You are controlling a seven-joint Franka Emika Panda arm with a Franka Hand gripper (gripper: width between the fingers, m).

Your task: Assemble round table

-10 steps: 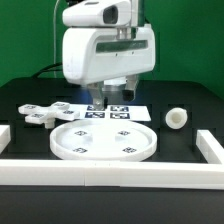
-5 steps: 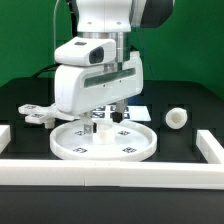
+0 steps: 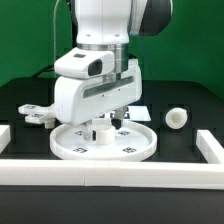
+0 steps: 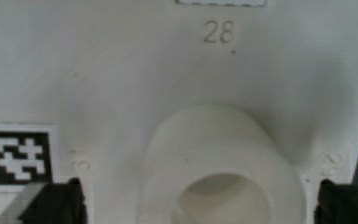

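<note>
The round disc point(image 3: 104, 142) lies flat on the black table in front of the marker board. Its raised central socket point(image 3: 103, 129) shows large in the wrist view point(image 4: 220, 160), on the disc's face point(image 4: 140, 70) with square markers. My gripper point(image 3: 107, 124) is low over the disc's middle, open, with one finger on each side of the socket point(image 4: 202, 203). A gap shows between each finger and the socket. The short cylinder leg point(image 3: 176, 118) lies on the exterior view's right. The cross-shaped foot piece point(image 3: 36, 113) lies on the exterior view's left.
The marker board point(image 3: 141, 108) lies behind the disc, mostly hidden by the gripper. White border rails run along the front point(image 3: 110, 171), the left point(image 3: 5, 134) and the right point(image 3: 212, 147) of the table.
My gripper has come down and forward from above the marker board to the disc's middle, its fingers now on either side of the socket. The parts have not moved.
</note>
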